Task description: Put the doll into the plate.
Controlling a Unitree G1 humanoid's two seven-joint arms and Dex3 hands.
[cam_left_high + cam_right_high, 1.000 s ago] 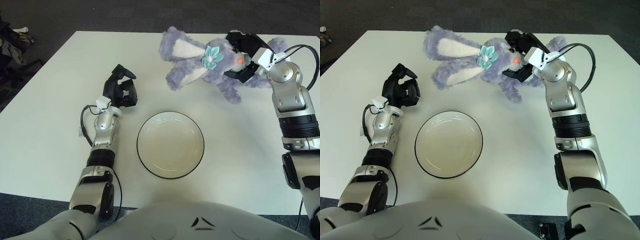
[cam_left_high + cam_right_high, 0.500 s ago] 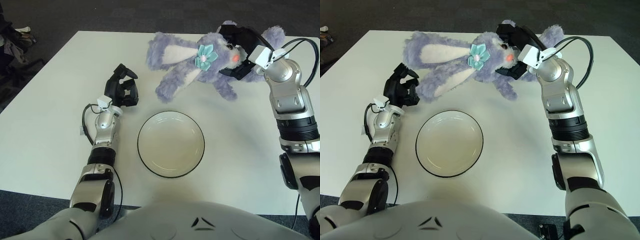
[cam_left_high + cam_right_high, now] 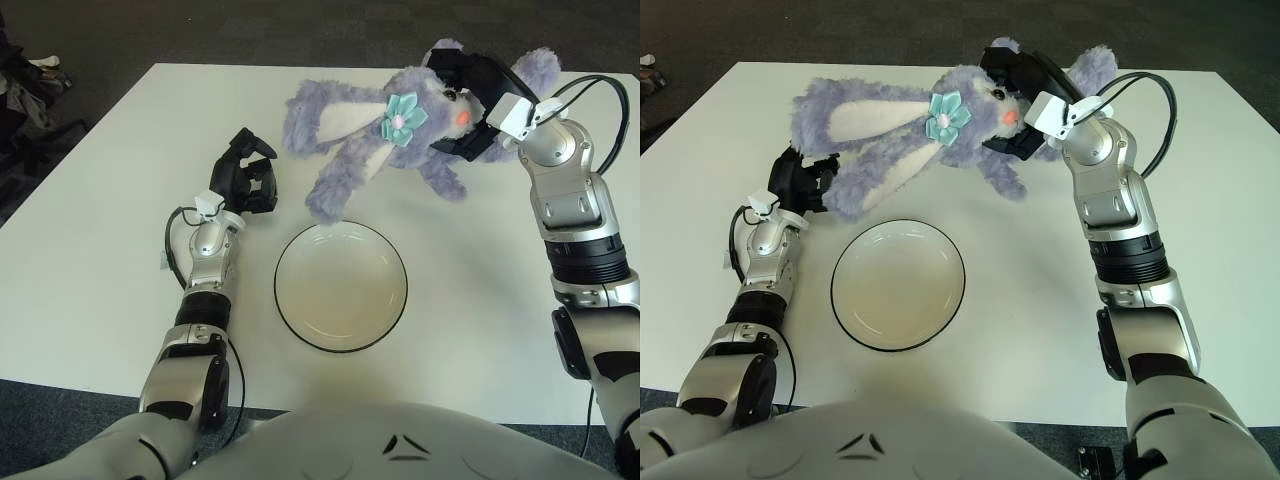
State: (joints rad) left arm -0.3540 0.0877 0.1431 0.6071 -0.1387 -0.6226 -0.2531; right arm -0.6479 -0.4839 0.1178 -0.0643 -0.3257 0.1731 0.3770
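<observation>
Right hand: fingers clamped on the fluffy lilac rabbit doll, airborne, ears sticking out to the left, the round white black-rimmed plate below-left. Transfer half done; lowering and release remain. Left hand curled, idle beside plate.

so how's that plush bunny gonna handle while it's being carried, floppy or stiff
Probably floppy, but held by the right hand at its head, the doll has its long ears sticking out to the left. Likely light, since one hand lifts it. Fur should grip well.

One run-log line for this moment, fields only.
phase: carry | right hand: grasping fluffy purple plush bunny doll, lifted behind plate | round white black-rimmed plate: empty | left hand: idle, left of plate
</observation>
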